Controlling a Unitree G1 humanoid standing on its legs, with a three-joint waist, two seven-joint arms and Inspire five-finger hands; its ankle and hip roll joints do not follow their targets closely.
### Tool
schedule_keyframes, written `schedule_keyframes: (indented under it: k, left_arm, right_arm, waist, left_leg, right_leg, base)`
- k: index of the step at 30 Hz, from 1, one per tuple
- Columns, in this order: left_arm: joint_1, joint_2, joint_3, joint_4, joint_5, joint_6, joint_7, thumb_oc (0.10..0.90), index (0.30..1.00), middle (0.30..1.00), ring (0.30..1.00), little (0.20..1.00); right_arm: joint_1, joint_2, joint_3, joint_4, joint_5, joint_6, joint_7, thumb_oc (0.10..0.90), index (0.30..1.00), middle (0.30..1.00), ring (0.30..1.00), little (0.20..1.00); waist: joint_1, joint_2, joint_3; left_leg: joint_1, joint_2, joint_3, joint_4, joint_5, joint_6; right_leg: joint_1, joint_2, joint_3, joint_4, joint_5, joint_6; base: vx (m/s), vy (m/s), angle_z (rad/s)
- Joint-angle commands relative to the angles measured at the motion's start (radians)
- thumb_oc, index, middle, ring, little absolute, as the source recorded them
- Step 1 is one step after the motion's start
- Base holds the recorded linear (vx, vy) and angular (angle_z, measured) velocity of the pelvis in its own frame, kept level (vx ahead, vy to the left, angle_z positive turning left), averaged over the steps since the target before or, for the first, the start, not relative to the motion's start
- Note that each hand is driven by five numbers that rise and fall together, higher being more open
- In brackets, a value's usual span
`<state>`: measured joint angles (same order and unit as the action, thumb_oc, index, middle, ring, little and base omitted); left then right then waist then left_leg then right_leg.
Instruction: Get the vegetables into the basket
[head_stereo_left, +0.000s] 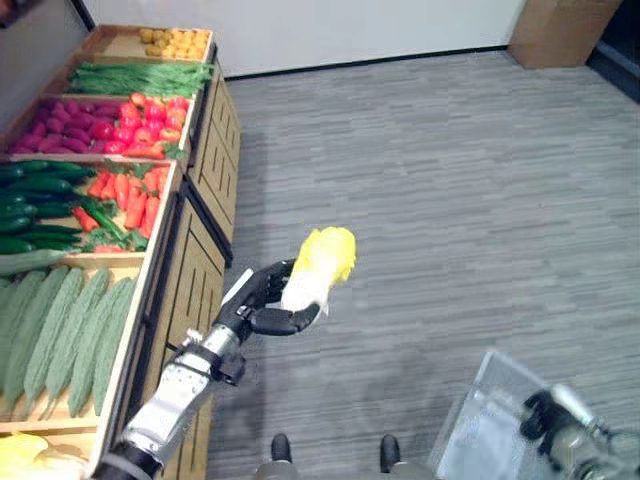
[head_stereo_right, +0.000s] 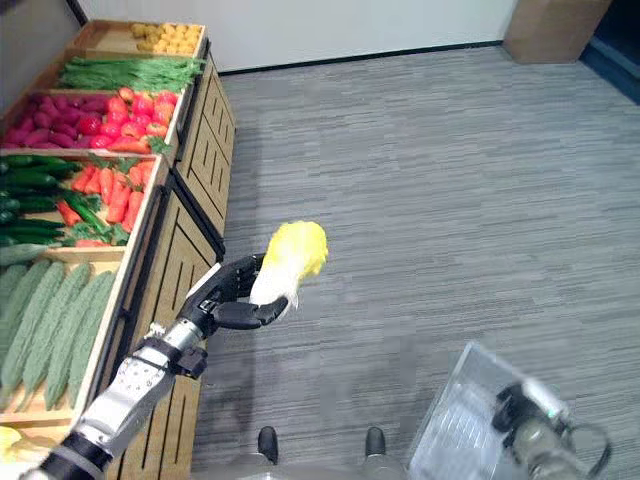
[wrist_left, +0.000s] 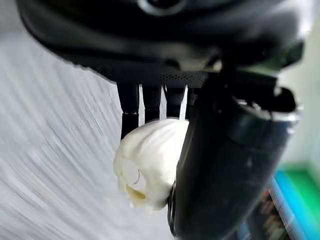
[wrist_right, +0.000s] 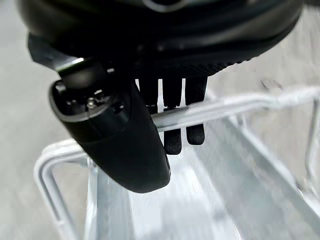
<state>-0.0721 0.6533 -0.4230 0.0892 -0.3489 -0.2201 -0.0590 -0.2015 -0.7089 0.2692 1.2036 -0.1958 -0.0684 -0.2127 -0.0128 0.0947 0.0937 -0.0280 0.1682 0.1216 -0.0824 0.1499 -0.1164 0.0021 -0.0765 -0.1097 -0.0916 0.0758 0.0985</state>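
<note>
One cabbage (head_stereo_left: 320, 263) — left hand (head_stereo_left: 262, 305).

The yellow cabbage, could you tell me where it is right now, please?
The cabbage is held in the left hand, in the air over the grey floor, beside the wooden stand.

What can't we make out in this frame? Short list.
- Basket: cut off by the lower edge in both eye views; contents can't be told.
- Right hand: fingers curl over the basket handle in its wrist view; blurred in the eye views.
- Yellow-white cabbage in the left hand: leafy end hidden in the left wrist view by the hand's bulk.
- Far crate: yellow items too small to identify.
</note>
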Motion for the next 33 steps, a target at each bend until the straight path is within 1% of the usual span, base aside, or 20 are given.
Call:
schedule_keyframes:
  k: [1,2,3,4,5,6,7,8,11,12,13,15,17,18,20,21,23,26,29,33]
  left_arm:
    - [-0.124,0.023,0.005,-0.110,0.077,-0.130,0.028,0.400,0.300,0.300,0.300,0.300]
    - [-0.177,0.048,-0.046,-0.118,0.126,-0.139,0.034,0.400,0.300,0.300,0.300,0.300]
    - [-0.214,0.063,-0.077,-0.129,0.159,-0.145,0.039,0.400,0.300,0.300,0.300,0.300]
    - [-0.218,0.062,-0.079,-0.127,0.160,-0.146,0.041,0.400,0.300,0.300,0.300,0.300]
    - [-0.267,0.079,-0.119,-0.144,0.206,-0.156,0.056,0.400,0.300,0.300,0.300,0.300]
    - [-0.268,0.079,-0.120,-0.143,0.207,-0.156,0.057,0.400,0.300,0.300,0.300,0.300]
    - [-0.302,0.086,-0.148,-0.148,0.241,-0.163,0.066,0.400,0.300,0.300,0.300,0.300]
    - [-0.369,0.102,-0.206,-0.158,0.293,-0.174,0.085,0.400,0.300,0.300,0.300,0.300]
    - [-0.435,0.091,-0.268,-0.155,0.345,-0.180,0.103,0.400,0.300,0.300,0.300,0.300]
    - [-0.438,0.090,-0.269,-0.152,0.346,-0.181,0.104,0.400,0.300,0.300,0.300,0.300]
    - [-0.470,0.081,-0.307,-0.143,0.367,-0.181,0.105,0.400,0.300,0.300,0.300,0.300]
    - [-0.505,0.063,-0.349,-0.127,0.395,-0.183,0.110,0.400,0.300,0.300,0.300,0.300]
    - [-0.558,0.035,-0.419,-0.094,0.437,-0.180,0.105,0.400,0.300,0.300,0.300,0.300]
    - [-0.564,0.032,-0.435,-0.084,0.455,-0.180,0.100,0.400,0.300,0.300,0.300,0.300]
    - [-0.571,0.028,-0.449,-0.072,0.475,-0.179,0.097,0.400,0.300,0.300,0.300,0.300]
    - [-0.593,0.015,-0.479,-0.033,0.535,-0.183,0.102,0.400,0.300,0.300,0.300,0.300]
    - [-0.596,-0.003,-0.503,0.033,0.619,-0.184,0.120,0.400,0.300,0.300,0.300,0.300]
    - [-0.584,-0.017,-0.510,0.080,0.689,-0.177,0.129,0.400,0.300,0.300,0.300,0.300]
    - [-0.568,-0.032,-0.509,0.126,0.759,-0.168,0.161,0.400,0.300,0.300,0.300,0.300]
    - [-0.547,-0.050,-0.505,0.161,0.810,-0.163,0.182,0.400,0.300,0.300,0.300,0.300]
  right_arm:
    - [-0.115,0.020,0.043,-0.077,-0.003,-0.072,-0.056,0.400,0.300,0.300,0.300,0.300]
    - [-0.177,0.010,0.082,-0.113,-0.003,-0.079,-0.059,0.400,0.300,0.300,0.300,0.300]
    - [-0.211,0.010,0.105,-0.136,-0.004,-0.084,-0.061,0.400,0.300,0.300,0.300,0.300]
    - [-0.213,0.010,0.104,-0.135,-0.004,-0.083,-0.061,0.400,0.300,0.300,0.300,0.300]
    - [-0.262,0.013,0.135,-0.170,-0.006,-0.090,-0.069,0.400,0.300,0.300,0.300,0.300]
    - [-0.263,0.013,0.135,-0.170,-0.006,-0.090,-0.070,0.400,0.300,0.300,0.300,0.300]
    - [-0.291,0.017,0.155,-0.180,-0.008,-0.093,-0.073,0.400,0.300,0.300,0.300,0.300]
    - [-0.349,0.028,0.187,-0.214,0.003,-0.099,-0.076,0.400,0.300,0.300,0.300,0.300]
    - [-0.408,0.048,0.217,-0.233,0.006,-0.102,-0.085,0.400,0.300,0.300,0.300,0.300]
    - [-0.409,0.048,0.217,-0.231,0.007,-0.103,-0.086,0.400,0.300,0.300,0.300,0.300]
    - [-0.445,0.063,0.236,-0.217,0.010,-0.103,-0.089,0.400,0.300,0.300,0.300,0.300]
    - [-0.492,0.082,0.263,-0.215,0.011,-0.101,-0.093,0.400,0.300,0.300,0.300,0.300]
    - [-0.568,0.112,0.301,-0.200,0.012,-0.099,-0.105,0.400,0.300,0.300,0.300,0.300]
    - [-0.590,0.115,0.309,-0.197,0.011,-0.100,-0.108,0.400,0.300,0.300,0.300,0.300]
    - [-0.609,0.122,0.317,-0.199,0.010,-0.100,-0.110,0.400,0.300,0.300,0.300,0.300]
    - [-0.643,0.136,0.331,-0.207,0.014,-0.103,-0.113,0.400,0.300,0.300,0.300,0.300]
    - [-0.665,0.159,0.333,-0.248,0.036,-0.112,-0.118,0.400,0.300,0.300,0.300,0.300]
    - [-0.662,0.179,0.318,-0.335,0.072,-0.126,-0.119,0.400,0.300,0.300,0.300,0.300]
    - [-0.639,0.201,0.300,-0.436,0.119,-0.142,-0.114,0.400,0.300,0.300,0.300,0.300]
    - [-0.618,0.202,0.304,-0.524,0.129,-0.144,-0.097,0.400,0.300,0.300,0.300,0.300]
  waist:
    - [0.018,-0.111,-0.030]
    - [0.016,-0.108,-0.042]
    - [0.015,-0.108,-0.045]
    - [0.017,-0.108,-0.042]
    - [0.016,-0.109,-0.047]
    - [0.017,-0.109,-0.046]
    - [0.018,-0.110,-0.047]
    - [0.018,-0.111,-0.050]
    - [0.017,-0.113,-0.053]
    - [0.018,-0.113,-0.053]
    - [0.018,-0.113,-0.055]
    - [0.015,-0.112,-0.056]
    - [0.015,-0.109,-0.056]
    - [0.014,-0.109,-0.057]
    - [0.013,-0.107,-0.057]
    - [0.010,-0.106,-0.058]
    - [0.006,-0.104,-0.060]
    - [0.000,-0.102,-0.066]
    - [-0.005,-0.103,-0.070]
    - [-0.009,-0.105,-0.074]
  left_leg:
    - [-0.016,-0.051,-0.006,0.010,-0.049,0.020]
    - [-0.004,-0.055,0.002,0.008,-0.058,0.025]
    - [0.003,-0.057,0.007,0.007,-0.063,0.027]
    - [0.005,-0.057,0.009,0.008,-0.064,0.027]
    - [0.013,-0.060,0.017,0.008,-0.073,0.030]
    - [0.014,-0.060,0.019,0.008,-0.073,0.031]
    - [0.018,-0.062,0.024,0.008,-0.077,0.032]
    - [0.024,-0.065,0.033,0.005,-0.083,0.035]
    - [0.028,-0.068,0.039,-0.001,-0.086,0.037]
    - [0.028,-0.068,0.039,-0.001,-0.086,0.037]
    - [0.027,-0.068,0.039,-0.005,-0.087,0.037]
    - [0.021,-0.070,0.040,-0.005,-0.088,0.036]
    - [0.012,-0.068,0.039,-0.005,-0.087,0.034]
    - [0.012,-0.067,0.040,-0.005,-0.086,0.034]
    - [0.012,-0.067,0.040,-0.005,-0.087,0.034]
    - [0.016,-0.067,0.042,-0.005,-0.090,0.035]
    - [0.020,-0.066,0.046,-0.005,-0.094,0.034]
    - [0.025,-0.066,0.051,-0.005,-0.097,0.035]
    - [0.031,-0.063,0.056,-0.005,-0.100,0.036]
    - [0.036,-0.062,0.060,-0.005,-0.103,0.036]
  right_leg:
    - [-0.031,-0.059,-0.017,0.020,0.002,0.052]
    - [-0.027,-0.063,-0.007,0.013,0.005,0.056]
    - [-0.026,-0.066,0.000,0.012,0.008,0.057]
    - [-0.024,-0.066,0.001,0.012,0.008,0.058]
    - [-0.026,-0.071,0.011,0.011,0.013,0.061]
    - [-0.026,-0.072,0.012,0.011,0.013,0.062]
    - [-0.026,-0.074,0.017,0.011,0.014,0.063]
    - [-0.028,-0.077,0.026,0.012,0.019,0.066]
    - [-0.033,-0.080,0.033,0.013,0.024,0.069]
    - [-0.033,-0.080,0.033,0.013,0.024,0.069]
    - [-0.034,-0.081,0.033,0.011,0.026,0.071]
    - [-0.040,-0.082,0.031,0.010,0.029,0.072]
    - [-0.048,-0.085,0.030,0.008,0.032,0.074]
    - [-0.049,-0.085,0.030,0.007,0.032,0.075]
    - [-0.049,-0.085,0.033,0.006,0.032,0.074]
    - [-0.047,-0.085,0.035,0.005,0.030,0.075]
    - [-0.046,-0.084,0.040,0.004,0.029,0.076]
    - [-0.045,-0.083,0.044,0.004,0.027,0.077]
    - [-0.043,-0.082,0.050,0.004,0.024,0.079]
    - [-0.041,-0.080,0.053,0.004,0.023,0.080]
  base:
    - [0.07,0.058,0.04]
    - [0.06,0.066,-0.03]
    - [0.06,0.067,-0.08]
    - [0.04,0.064,-0.10]
    - [0.02,0.040,-0.19]
    - [0.04,0.059,-0.23]
    - [0.03,0.054,-0.17]
    - [0.04,0.066,-0.08]
    - [0.02,0.032,-0.12]
    - [0.02,0.019,-0.14]
    - [0.01,0.018,-0.11]
    - [0.00,0.012,-0.02]
    - [0.00,0.000,0.00]
    - [0.00,0.000,0.00]
    - [0.00,0.000,0.00]
    - [0.00,0.000,0.00]
    - [0.00,0.000,0.00]
    - [0.01,0.012,-0.04]
    - [0.01,0.006,-0.11]
    - [0.01,0.000,-0.06]
